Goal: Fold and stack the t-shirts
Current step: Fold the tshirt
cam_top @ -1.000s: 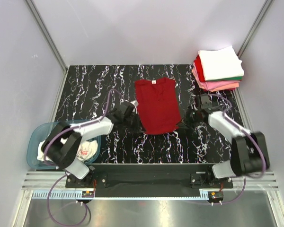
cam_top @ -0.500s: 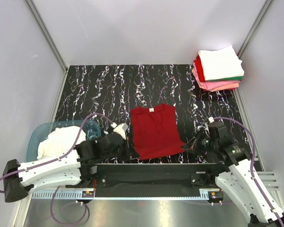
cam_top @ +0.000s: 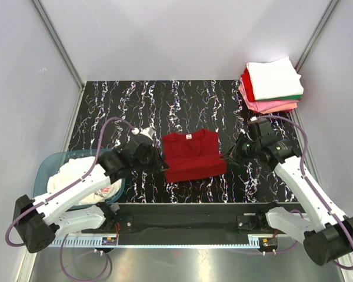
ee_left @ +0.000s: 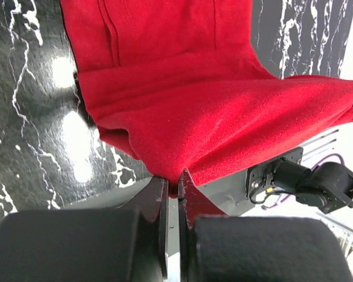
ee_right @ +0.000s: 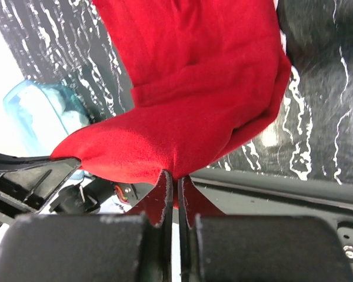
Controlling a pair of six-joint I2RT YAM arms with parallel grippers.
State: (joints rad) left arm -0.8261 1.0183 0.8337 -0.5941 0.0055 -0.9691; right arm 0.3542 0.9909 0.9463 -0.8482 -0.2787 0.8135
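Note:
A dark red t-shirt [cam_top: 191,154] lies on the black marbled table [cam_top: 135,106], its bottom hem lifted and doubled back over its lower half. My left gripper [cam_top: 162,166] is shut on the hem's left corner; the red cloth [ee_left: 223,117] is pinched between its jaws [ee_left: 172,183]. At the right corner my right gripper [cam_top: 226,155] is shut on the same hem [ee_right: 182,135], cloth squeezed into its jaws [ee_right: 176,176]. A pile of folded t-shirts [cam_top: 272,85], white on top of green, pink and red, sits at the table's far right corner.
A teal plastic tub [cam_top: 44,176] at the near left holds crumpled white shirts [cam_top: 76,176], one with red print. Its blue rim [ee_right: 32,103] shows in the right wrist view. The arms' black base rail [cam_top: 188,214] runs along the near edge.
Both grippers, shut on the hem, first pulled the shirt toward the near edge, then carried the hem up and away over the shirt. The shirt now looks shorter and doubled.

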